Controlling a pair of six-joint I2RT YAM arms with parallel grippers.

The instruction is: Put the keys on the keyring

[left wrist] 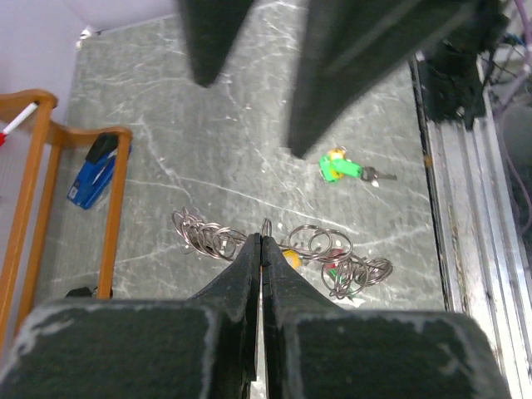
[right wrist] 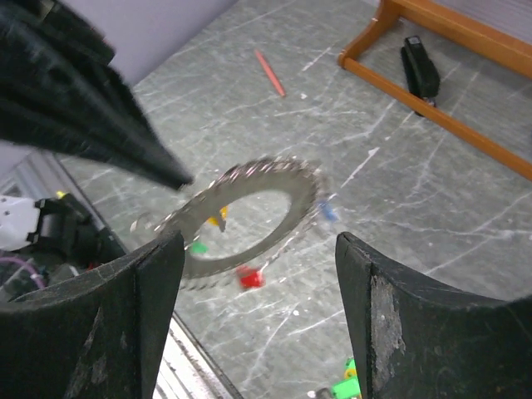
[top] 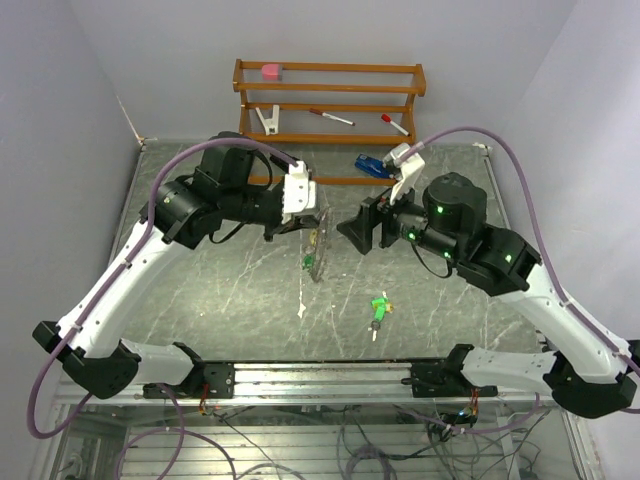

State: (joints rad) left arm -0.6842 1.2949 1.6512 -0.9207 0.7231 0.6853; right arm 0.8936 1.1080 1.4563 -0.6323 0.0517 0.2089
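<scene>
My left gripper (top: 318,232) is shut on the rim of the keyring (top: 316,250), a pale ring that hangs edge-on above the middle of the table. In the left wrist view small wire rings (left wrist: 320,243) and a yellow tag (left wrist: 291,259) spread either side of the closed fingertips. In the right wrist view the keyring (right wrist: 291,204) is blurred, with yellow, green, red and blue tags. My right gripper (right wrist: 258,241) is open and faces the ring from close by, touching nothing. A loose green key (top: 378,310) lies on the table nearer the arm bases.
A wooden rack (top: 330,90) stands at the back with two red-capped pens (top: 330,117), a white clip (top: 268,120) and a pink block (top: 271,70). A blue stapler (top: 372,165) lies behind its low front rail. A red pen (right wrist: 268,73) lies on the table.
</scene>
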